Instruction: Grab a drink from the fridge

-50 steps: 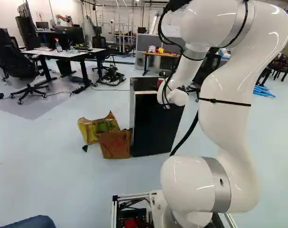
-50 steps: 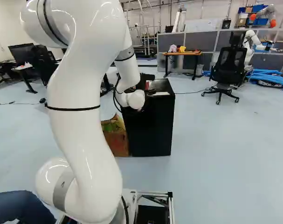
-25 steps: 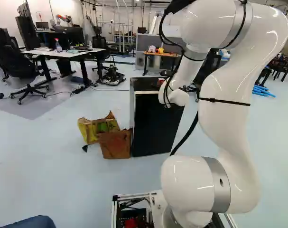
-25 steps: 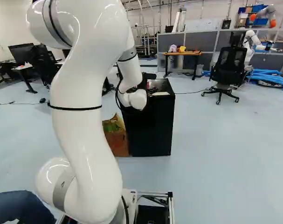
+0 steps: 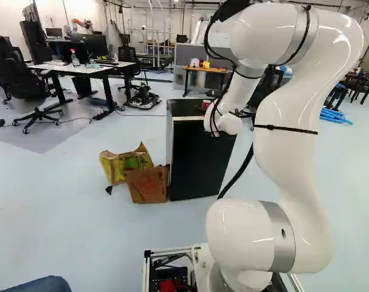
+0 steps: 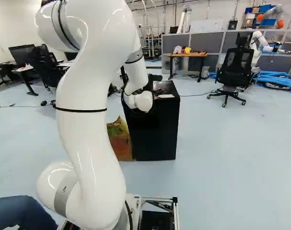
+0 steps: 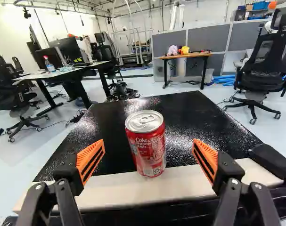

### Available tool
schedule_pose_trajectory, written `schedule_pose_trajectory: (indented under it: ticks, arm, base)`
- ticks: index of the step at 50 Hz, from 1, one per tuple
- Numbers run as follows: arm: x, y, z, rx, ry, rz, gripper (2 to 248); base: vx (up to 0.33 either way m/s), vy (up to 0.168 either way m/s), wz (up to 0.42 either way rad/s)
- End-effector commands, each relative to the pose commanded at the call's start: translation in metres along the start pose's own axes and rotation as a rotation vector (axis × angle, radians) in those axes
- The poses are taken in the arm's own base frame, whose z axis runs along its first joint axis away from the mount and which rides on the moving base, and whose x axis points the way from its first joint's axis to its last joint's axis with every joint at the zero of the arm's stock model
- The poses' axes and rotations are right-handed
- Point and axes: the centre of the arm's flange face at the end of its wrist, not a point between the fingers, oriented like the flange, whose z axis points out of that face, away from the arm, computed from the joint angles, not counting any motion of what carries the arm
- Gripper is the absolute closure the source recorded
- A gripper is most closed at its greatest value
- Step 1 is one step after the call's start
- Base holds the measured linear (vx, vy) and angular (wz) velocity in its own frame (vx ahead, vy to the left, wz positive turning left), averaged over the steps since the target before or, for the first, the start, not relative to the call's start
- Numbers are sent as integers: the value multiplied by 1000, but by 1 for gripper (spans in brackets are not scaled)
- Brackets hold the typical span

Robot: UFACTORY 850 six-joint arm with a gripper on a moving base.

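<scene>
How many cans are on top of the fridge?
1: the red can, upright near the front edge of the fridge, between the fingers of the open gripper. A spot directly behind it is hidden.

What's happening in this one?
The arm has its claw at the top of the small black fridge, where a red can stands upright at the front. The claw's fingers are open, one on each side of the can, with gaps between. Nothing is gripped yet; the drink still rests on the fridge.
</scene>
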Motion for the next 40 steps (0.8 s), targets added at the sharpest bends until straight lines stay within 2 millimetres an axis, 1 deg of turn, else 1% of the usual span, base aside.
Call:
schedule_pose_trajectory:
  ticks: [19,31,40]
  arm:
    - [1,2,16,5,10,-4,3]
    - [1,2,16,5,10,-6,3]
    - [1,2,16,4,11,-71,3]
  base:
    - [0,0,0]
    - [0,0,0]
    - [0,0,0]
